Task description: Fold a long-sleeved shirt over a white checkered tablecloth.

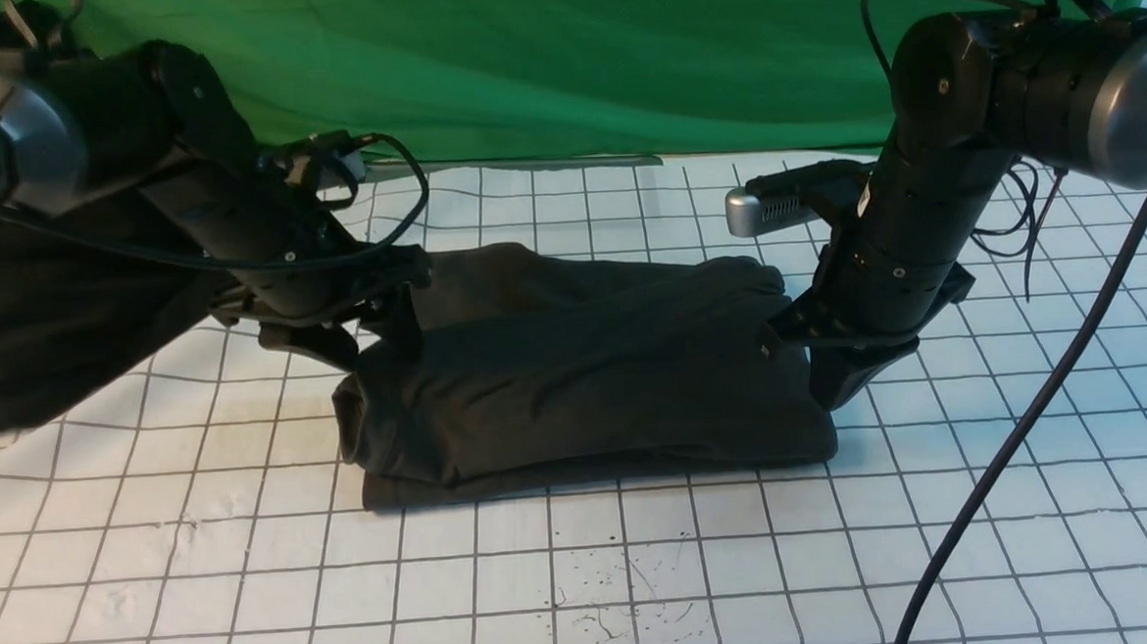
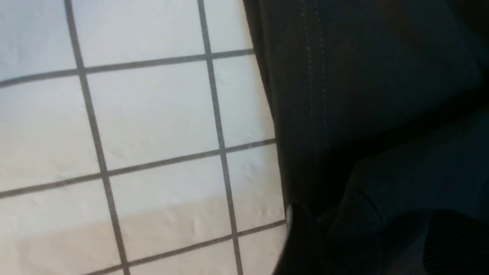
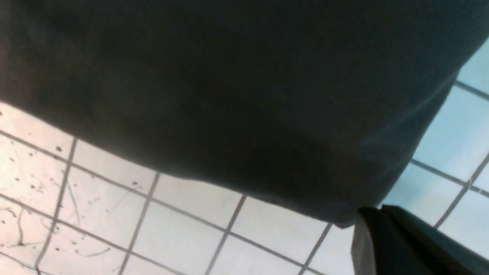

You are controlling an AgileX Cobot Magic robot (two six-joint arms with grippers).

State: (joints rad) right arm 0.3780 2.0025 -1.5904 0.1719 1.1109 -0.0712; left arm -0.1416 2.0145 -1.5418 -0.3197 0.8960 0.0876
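Observed long-sleeved shirt [image 1: 586, 380] folded into a thick oblong bundle, lying flat on white checkered tablecloth [image 1: 204, 577] near the middle of the table, long side running across the front view, several layers stacked along the near edge. Found left gripper [image 1: 363, 338] low at the bundle's left end, by the far-left corner, jaws parted with a patch of tablecloth showing between the two fingers, nothing clamped, inner finger just at the shirt's left edge. Recorded in left wrist view a double line of stitching [image 2: 311, 76] on the dark jersey, running beside bare grid squares, plus one dark fingertip [image 2: 301, 236] at the fabric's border. Found right gripper [image 1: 837, 382] at the bundle's right end, angled downward, jaws pressed together, tip low beside the near-right corner. Saw in right wrist view the shirt's corner touching the closed right finger [image 3: 401, 240]; too dark there to say whether any fabric sits pinched inside. Logged ink specks [image 1: 607, 595] on the squares in front of the bundle, near the table's front edge. Logged a separate, blacker dark garment [image 1: 34, 321] heaped at far left beneath the left arm, apart from the folded shirt. Marked green fabric sheet [image 1: 569, 57] hanging behind the table's far edge. Noted black cable [image 1: 1030, 416] trailing from the right arm across the near-right squares
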